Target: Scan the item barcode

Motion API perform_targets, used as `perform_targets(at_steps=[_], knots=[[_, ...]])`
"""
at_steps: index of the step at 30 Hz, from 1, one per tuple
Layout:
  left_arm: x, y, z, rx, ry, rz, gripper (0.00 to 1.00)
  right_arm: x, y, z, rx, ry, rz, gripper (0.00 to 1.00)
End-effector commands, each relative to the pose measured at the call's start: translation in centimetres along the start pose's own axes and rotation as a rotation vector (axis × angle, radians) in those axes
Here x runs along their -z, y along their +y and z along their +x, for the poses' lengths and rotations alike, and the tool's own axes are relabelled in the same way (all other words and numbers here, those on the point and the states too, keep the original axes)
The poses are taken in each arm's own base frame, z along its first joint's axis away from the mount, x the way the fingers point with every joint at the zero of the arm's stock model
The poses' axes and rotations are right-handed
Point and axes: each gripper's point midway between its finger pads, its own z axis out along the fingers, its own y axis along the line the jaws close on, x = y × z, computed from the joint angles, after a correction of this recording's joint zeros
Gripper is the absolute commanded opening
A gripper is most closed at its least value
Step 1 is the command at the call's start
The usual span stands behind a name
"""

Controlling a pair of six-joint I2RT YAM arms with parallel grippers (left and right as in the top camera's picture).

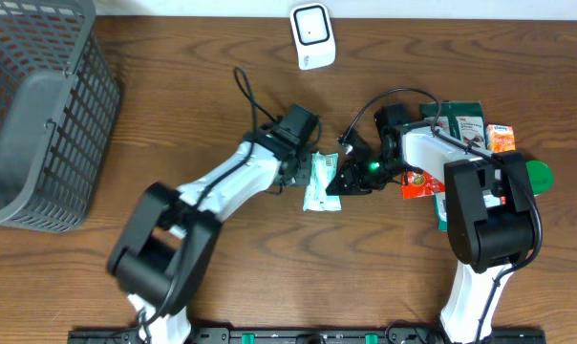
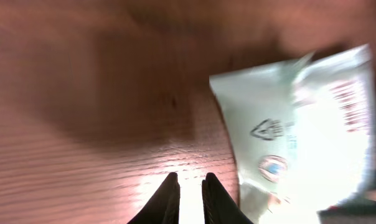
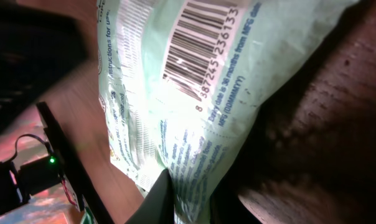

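1. The left gripper (image 2: 188, 193) hangs low over the wooden table (image 1: 222, 57), its two fingers drawn almost together with only bare wood showing between them; it holds nothing, and the pale green pouch (image 1: 319, 182) lies just beside it to the right.
2. The white scanner (image 1: 310, 35) stands at the table's far edge, well apart from the pouch.
3. The pouch sits mid-table between the two arms. It looks like a light, soft film sachet, likely crinkly and slick, so it would fold or slip under a loose hold. The safest hold is probably a sealed edge, clear of the print and with the panel kept flat.
4. The pouch's barcode (image 3: 200, 43) faces the right wrist camera, with digits that read roughly "387245 236133". Beside it a line reads "Expiry date is 36 months from MFG date (DDMMMYY)". Smaller text near the edge is too blurred to read.
5. The right gripper (image 3: 194, 196) appears to pinch the pouch's lower edge between its fingers.
6. Further right, several other packets (image 1: 470, 124) lie beneath the right arm, their labels too small to read.
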Motion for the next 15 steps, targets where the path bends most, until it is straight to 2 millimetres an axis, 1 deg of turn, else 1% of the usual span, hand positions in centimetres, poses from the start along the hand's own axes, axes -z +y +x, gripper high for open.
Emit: perform_targets(at_steps=[1,2,4,6,7,9,11,15], knots=[[3.8,-0.4,-2.4,0.003,-0.121,0.023,0.16,0.0,-0.6,0.0,0.006,0.011,0.051,0.18],[4.0,-0.8,-2.5,0.002,-0.123,0.045,0.16,0.1,-0.7,-0.1,0.000,0.009,0.050,0.22],[4.0,-1.9,-2.2,-0.003,-0.101,0.106,0.16,0.3,-0.9,-0.1,-0.025,0.006,0.050,0.25],[3.5,-2.8,-1.6,-0.008,-0.066,0.158,0.16,0.5,-1.1,-0.1,-0.040,0.002,0.051,0.28],[2.8,-3.0,-1.2,-0.007,-0.042,0.170,0.16,0.7,-1.3,-0.1,-0.051,-0.002,0.051,0.31],[2.0,-2.8,-0.9,-0.005,-0.025,0.161,0.16,0.9,-1.5,0.0,-0.060,-0.003,0.050,0.38],[0.9,-2.6,-0.5,-0.003,-0.001,0.150,0.16,1.0,-1.5,0.0,-0.067,-0.006,0.042,0.41],[-1.1,-2.0,0.5,0.003,0.050,0.124,0.16,1.2,-0.5,-0.1,-0.077,-0.013,-0.028,0.41]])
